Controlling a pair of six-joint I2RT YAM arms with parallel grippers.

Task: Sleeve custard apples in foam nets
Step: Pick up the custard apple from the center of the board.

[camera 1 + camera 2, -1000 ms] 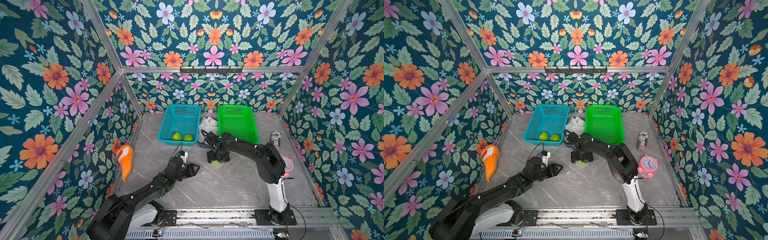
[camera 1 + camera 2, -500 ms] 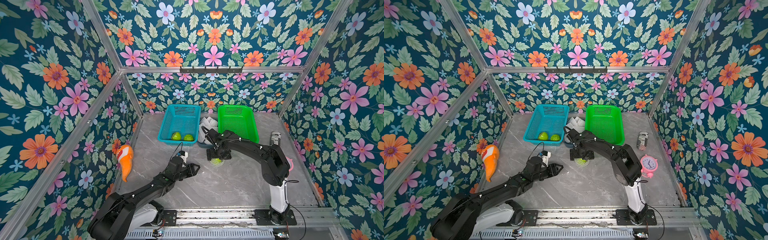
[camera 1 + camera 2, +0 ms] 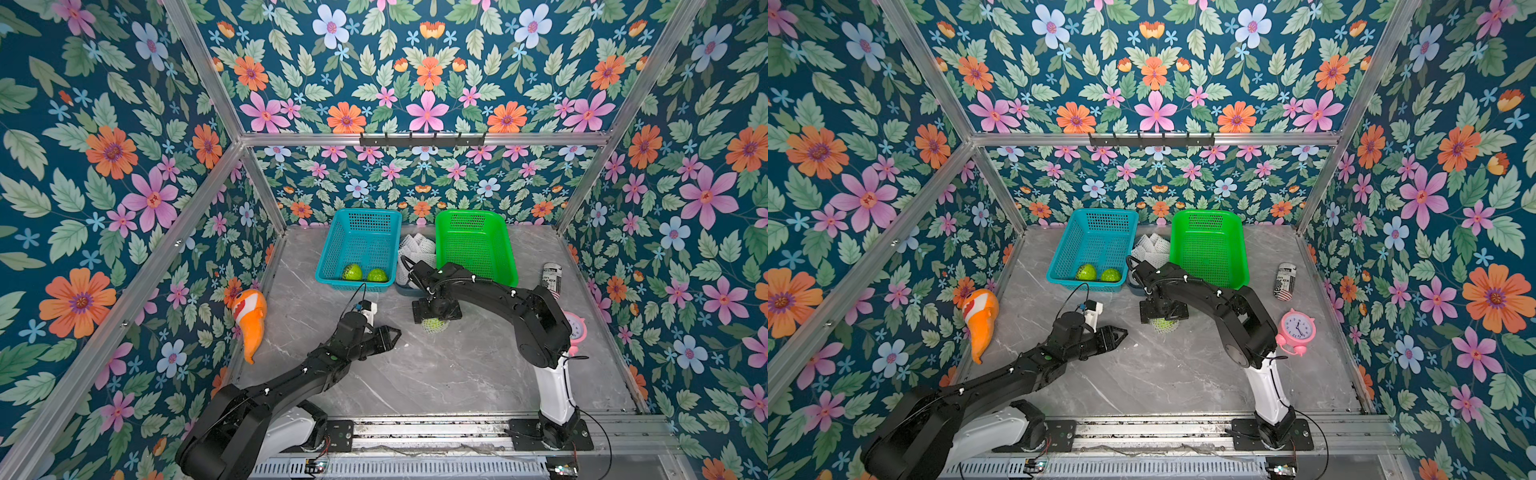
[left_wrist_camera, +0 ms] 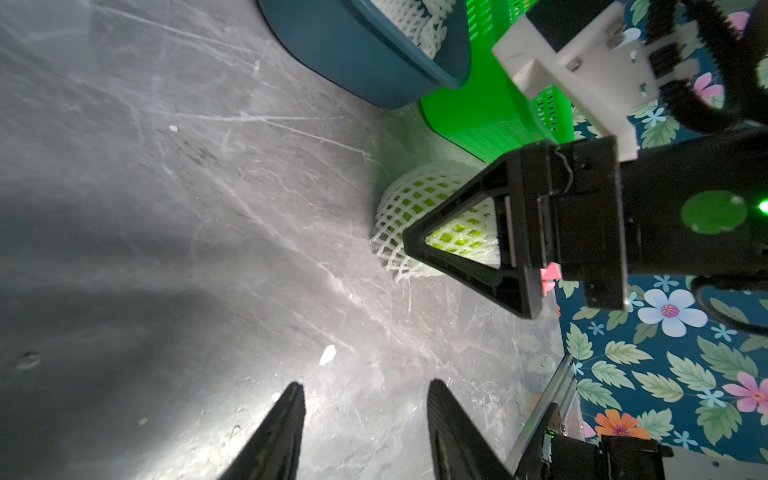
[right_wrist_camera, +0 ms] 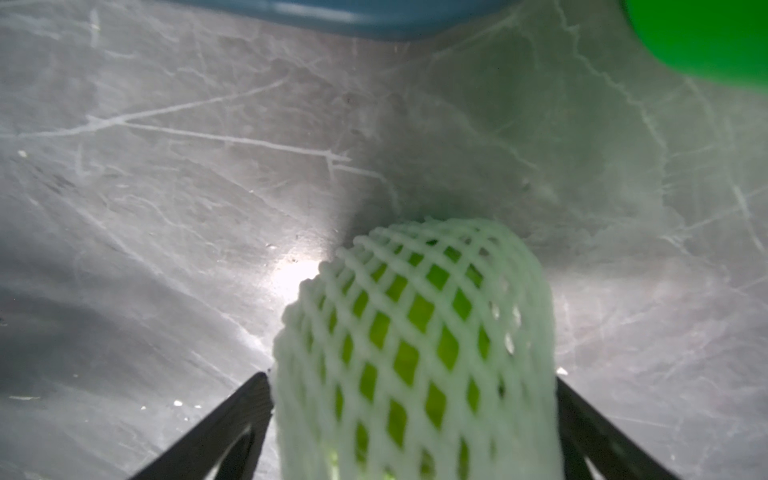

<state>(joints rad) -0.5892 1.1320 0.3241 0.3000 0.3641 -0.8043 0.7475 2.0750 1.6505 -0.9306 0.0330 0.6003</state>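
In both top views the right gripper (image 3: pixel 436 313) covers most of the netted custard apple (image 3: pixel 434 327), and the right arm (image 3: pixel 498 295) hides part of the foam nets (image 3: pixel 415 245). In the right wrist view that fruit is blurred and cut off by the frame edge, as are the gripper's fingers (image 5: pixel 232 424). The print on the can (image 3: pixel 552 278) is too small to read

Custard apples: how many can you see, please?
3 bumpy green custard apples: two bare in the blue plastic basket, one in white foam net on the table between the right gripper's jaws.
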